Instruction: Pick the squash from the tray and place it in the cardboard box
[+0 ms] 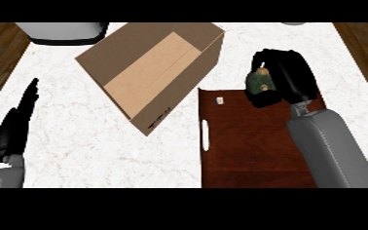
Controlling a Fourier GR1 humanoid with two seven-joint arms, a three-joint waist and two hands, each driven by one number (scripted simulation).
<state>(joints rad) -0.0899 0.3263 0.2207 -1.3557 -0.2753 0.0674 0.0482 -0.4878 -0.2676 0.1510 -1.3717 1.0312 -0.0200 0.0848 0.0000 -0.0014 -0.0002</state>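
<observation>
In the head view, a cardboard box (155, 70) is seen open in the upper centre of the white marbled worktop (86, 141), its visible interior bare. A dark wooden tray (248, 146) is laid at the lower right, with a small pale item (219, 100) near its upper left corner. The squash (259, 80), dark green, is held at the tray's upper edge, enclosed by the curled fingers of the right hand (287, 75). The left hand (18, 122) is seen at the left edge with fingers straight. A grey container (61, 31) is placed at the upper left.

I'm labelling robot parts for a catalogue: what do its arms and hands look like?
Both hands are glossy black. The right hand joins a thick, boxy grey forearm through a narrow grey wrist. The left hand looks slim and dark, with a grey forearm piece below. No cables or markings show.
</observation>
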